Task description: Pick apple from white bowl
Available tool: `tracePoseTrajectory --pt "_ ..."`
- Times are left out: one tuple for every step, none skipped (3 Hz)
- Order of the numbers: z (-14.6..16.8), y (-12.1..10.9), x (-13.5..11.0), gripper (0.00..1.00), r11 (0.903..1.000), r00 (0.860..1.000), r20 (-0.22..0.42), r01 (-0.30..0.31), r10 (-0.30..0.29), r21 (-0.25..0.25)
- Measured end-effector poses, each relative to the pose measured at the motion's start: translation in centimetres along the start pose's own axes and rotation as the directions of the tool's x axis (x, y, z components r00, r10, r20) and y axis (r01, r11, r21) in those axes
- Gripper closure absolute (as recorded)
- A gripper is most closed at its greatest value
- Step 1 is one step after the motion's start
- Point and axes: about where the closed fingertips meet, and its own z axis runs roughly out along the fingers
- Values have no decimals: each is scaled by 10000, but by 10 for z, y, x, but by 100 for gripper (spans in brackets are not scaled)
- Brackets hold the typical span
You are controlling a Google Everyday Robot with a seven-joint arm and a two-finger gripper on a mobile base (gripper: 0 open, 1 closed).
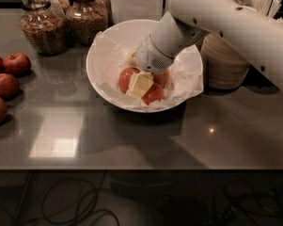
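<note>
The white bowl [103, 41], lined with crumpled white paper, stands at the middle back of the dark counter. Red-orange apple [125, 78] lies in its middle, with more red-orange fruit showing at the lower right [154, 94]. I cannot tell how many apples are there. My gripper [140, 84] reaches down into the bowl from the upper right on the white arm [216, 18]. Its cream tip sits right against the red-orange fruit and covers part of it.
Four darker red apples [16, 63] lie on the counter at the far left. Two glass jars [40, 29] stand behind the bowl at the left. A stack of small cream bowls [223, 65] stands right of the white bowl, under the arm. The counter's front edge [131, 166] runs across below.
</note>
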Motion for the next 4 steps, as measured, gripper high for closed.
tracePoseTrajectory --pt "-1 -6 9 18 9997 9997 -161 -171 175 188" --pt "-2 -6 9 33 9996 9997 -176 -187 190 204" --pt "-1 -6 9 57 9996 9997 -176 -186 190 203" --pt "-1 -6 9 81 9996 9997 -176 -186 189 202"
